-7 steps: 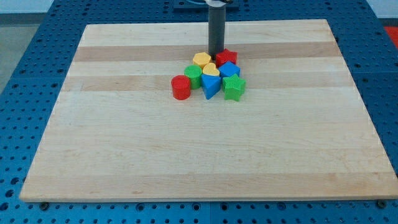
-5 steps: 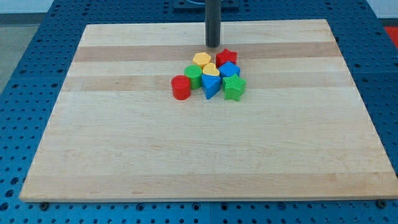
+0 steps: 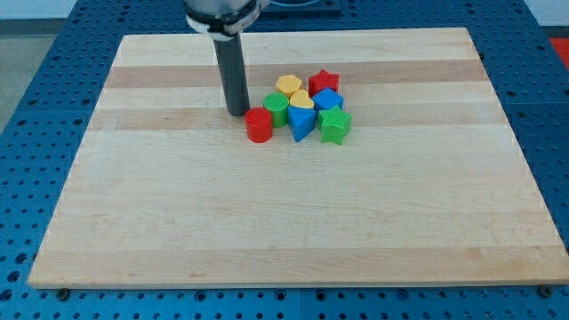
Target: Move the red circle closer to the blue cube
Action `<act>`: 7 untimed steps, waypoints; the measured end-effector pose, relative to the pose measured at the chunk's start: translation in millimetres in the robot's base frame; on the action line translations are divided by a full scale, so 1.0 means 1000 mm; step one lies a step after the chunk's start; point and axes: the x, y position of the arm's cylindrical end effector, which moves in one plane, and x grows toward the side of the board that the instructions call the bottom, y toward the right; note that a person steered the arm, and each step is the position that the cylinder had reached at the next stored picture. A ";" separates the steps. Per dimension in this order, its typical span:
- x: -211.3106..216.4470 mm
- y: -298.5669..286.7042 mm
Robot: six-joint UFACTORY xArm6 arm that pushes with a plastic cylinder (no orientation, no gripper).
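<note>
The red circle (image 3: 259, 124), a short red cylinder, sits at the left end of a tight cluster of blocks in the upper middle of the wooden board (image 3: 293, 213). The blue cube (image 3: 328, 100) is on the cluster's right side, below the red star (image 3: 324, 82). My tip (image 3: 237, 112) rests on the board just up and left of the red circle, close to it; I cannot tell whether it touches. Between the circle and the cube lie a green block (image 3: 276, 109), a yellow heart (image 3: 302, 100) and a blue triangle (image 3: 300, 123).
A yellow hexagon (image 3: 288, 85) sits at the cluster's top and a green star (image 3: 334, 125) at its lower right. The board lies on a blue perforated table (image 3: 36, 107).
My tip has moved from above the cluster's top, near the red star, leftward and down to beside the red circle. The blocks have not moved.
</note>
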 end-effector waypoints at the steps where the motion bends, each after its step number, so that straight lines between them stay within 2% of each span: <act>1: 0.008 0.000; 3: 0.028 0.000; 7: 0.025 0.004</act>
